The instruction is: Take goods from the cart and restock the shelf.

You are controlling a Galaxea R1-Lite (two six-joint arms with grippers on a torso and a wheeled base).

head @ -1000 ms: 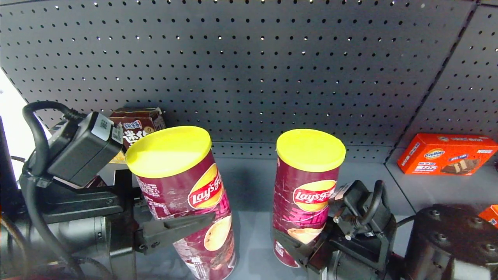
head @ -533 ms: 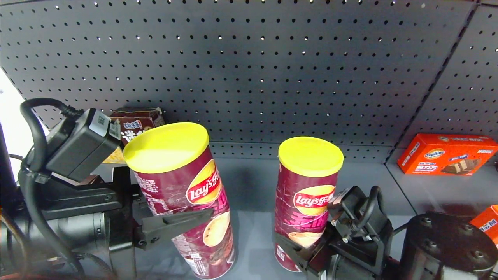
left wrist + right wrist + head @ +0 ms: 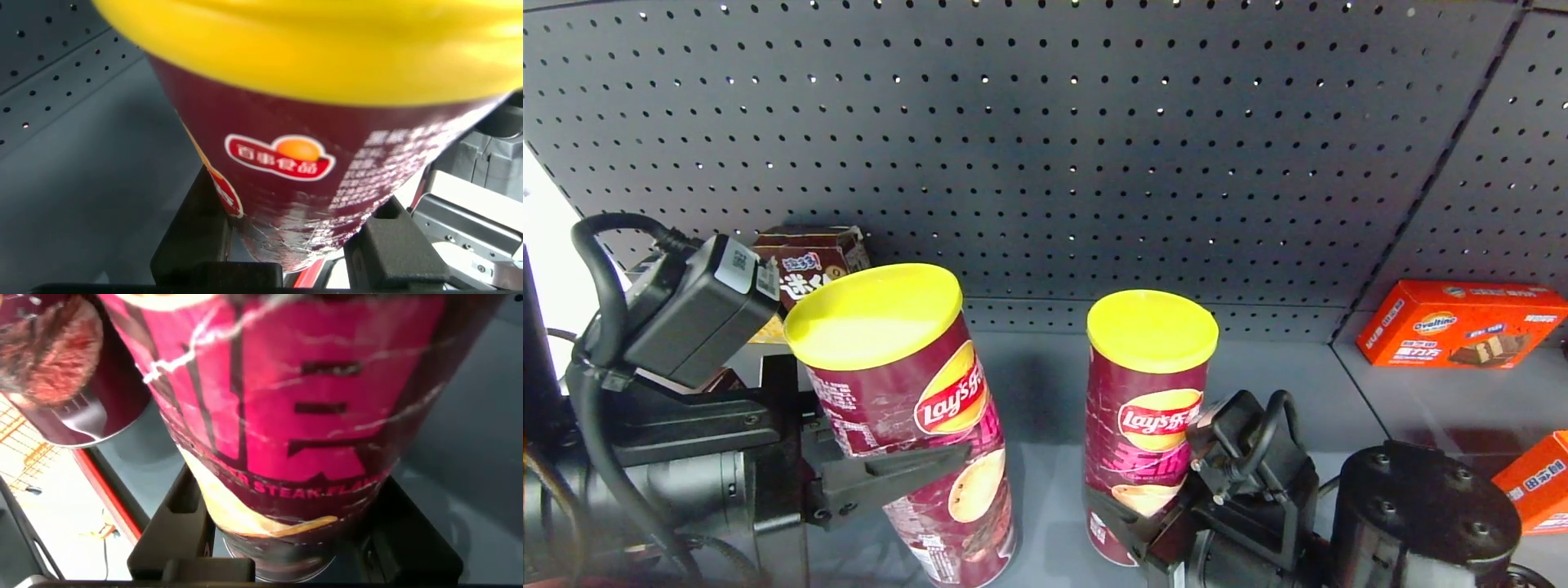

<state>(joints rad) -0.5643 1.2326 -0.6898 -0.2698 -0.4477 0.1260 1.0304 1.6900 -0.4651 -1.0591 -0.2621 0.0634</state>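
Two maroon chip cans with yellow lids stand over the grey shelf board [image 3: 1045,384]. The left can [image 3: 907,408] leans to the left, and my left gripper [image 3: 882,478] is shut on its lower half; the left wrist view has its wall [image 3: 327,163] between the black fingers [image 3: 196,237]. The right can [image 3: 1147,400] stands nearly upright with my right gripper [image 3: 1127,523] shut on it near the base. Its pink side [image 3: 310,416] sits between the jaws in the right wrist view, where the other can [image 3: 57,367] shows beside it.
A dark pegboard wall [image 3: 1045,147] backs the shelf. A brown snack box [image 3: 809,261] stands at the back left, behind the left can. An orange box [image 3: 1462,322] lies at the back right, and another orange pack [image 3: 1535,482] sits at the right edge.
My right gripper has carried its can down and to the left, closer to the left can. The left can has barely moved.
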